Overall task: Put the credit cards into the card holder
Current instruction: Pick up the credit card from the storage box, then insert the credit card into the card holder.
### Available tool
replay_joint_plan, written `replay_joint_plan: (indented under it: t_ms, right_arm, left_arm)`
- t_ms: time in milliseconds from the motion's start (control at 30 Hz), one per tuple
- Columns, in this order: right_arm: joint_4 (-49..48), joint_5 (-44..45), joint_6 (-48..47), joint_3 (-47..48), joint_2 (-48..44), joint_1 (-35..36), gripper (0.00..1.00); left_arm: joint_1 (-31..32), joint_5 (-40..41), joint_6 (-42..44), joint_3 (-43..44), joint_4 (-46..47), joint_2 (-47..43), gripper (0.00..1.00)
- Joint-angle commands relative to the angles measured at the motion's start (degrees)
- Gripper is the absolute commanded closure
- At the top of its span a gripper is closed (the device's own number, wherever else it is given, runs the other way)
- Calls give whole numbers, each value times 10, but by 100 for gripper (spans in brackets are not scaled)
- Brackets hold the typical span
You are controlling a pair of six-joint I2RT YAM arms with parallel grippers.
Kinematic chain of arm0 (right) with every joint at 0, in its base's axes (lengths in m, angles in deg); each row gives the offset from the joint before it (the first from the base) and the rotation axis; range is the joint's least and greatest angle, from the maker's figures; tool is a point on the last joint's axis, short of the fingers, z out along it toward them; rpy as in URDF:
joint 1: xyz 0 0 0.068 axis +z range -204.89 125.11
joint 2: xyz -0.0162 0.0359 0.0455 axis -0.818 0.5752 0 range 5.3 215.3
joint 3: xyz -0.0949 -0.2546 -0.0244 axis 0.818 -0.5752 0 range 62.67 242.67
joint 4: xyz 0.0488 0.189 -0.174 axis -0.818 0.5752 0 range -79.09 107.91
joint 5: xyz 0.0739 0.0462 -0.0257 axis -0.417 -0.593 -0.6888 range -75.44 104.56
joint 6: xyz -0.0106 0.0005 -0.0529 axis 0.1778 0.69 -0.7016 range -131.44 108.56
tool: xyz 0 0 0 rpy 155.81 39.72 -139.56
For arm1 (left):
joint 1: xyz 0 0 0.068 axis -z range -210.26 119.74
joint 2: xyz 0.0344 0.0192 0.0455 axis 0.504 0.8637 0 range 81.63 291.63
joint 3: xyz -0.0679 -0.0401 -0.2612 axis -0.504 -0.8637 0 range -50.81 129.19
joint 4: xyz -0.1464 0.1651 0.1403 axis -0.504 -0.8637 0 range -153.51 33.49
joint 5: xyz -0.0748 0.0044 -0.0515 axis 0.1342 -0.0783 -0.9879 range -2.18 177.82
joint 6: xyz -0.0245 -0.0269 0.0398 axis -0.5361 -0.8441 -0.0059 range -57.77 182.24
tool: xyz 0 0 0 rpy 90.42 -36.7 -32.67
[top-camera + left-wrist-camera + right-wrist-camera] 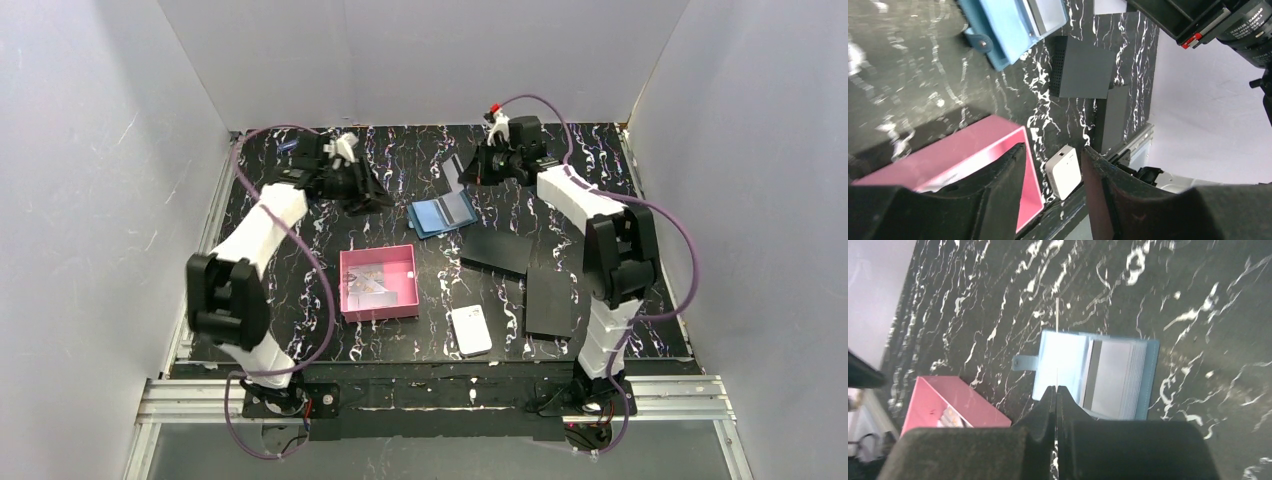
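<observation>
- What is the right claw [1056, 389] doing?
- It is pinched tight on a thin credit card [1056, 340], seen edge-on, right by the open card holder [1098, 375] on the table [1198, 300].
- And the left claw [1054, 149]?
- Its fingers are apart, holding nothing, near the pink tray [973, 150].

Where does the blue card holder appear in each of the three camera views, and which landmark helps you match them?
Top external: card holder lies open just beyond the table's middle, between the arms.
Left wrist: card holder at the top left, cut off by the edge.
Right wrist: card holder in the centre, open, behind the credit card held edge-on.
Shared landmark: the pink tray, in all three.
</observation>
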Motion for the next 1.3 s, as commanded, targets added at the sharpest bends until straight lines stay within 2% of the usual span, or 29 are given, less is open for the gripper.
replay_joint_plan:
  t_ms: [0, 67, 267, 400, 633, 733, 1267]
  right_arm:
    - [10, -152, 105, 22, 55, -5, 99]
    - [-2, -158, 122, 24, 72, -15, 99]
    - [52, -131, 97, 55, 121, -21, 99]
    - [52, -128, 94, 46, 134, -26, 99]
    - [55, -130, 83, 42, 143, -34, 99]
    - [57, -135, 79, 42, 152, -38, 99]
    - [58, -172, 70, 68, 194, -39, 99]
  left_arm:
    - [49, -39, -59, 55, 122, 98, 60]
    - [67, -26, -64, 90, 130, 149, 62]
    - [108, 10, -79, 150, 188, 252, 62]
    - [114, 30, -64, 210, 153, 317, 78]
    - [118, 49, -38, 281, 85, 397, 85]
    - [118, 66, -33, 289, 53, 413, 90]
    - [115, 125, 1, 280, -45, 437, 98]
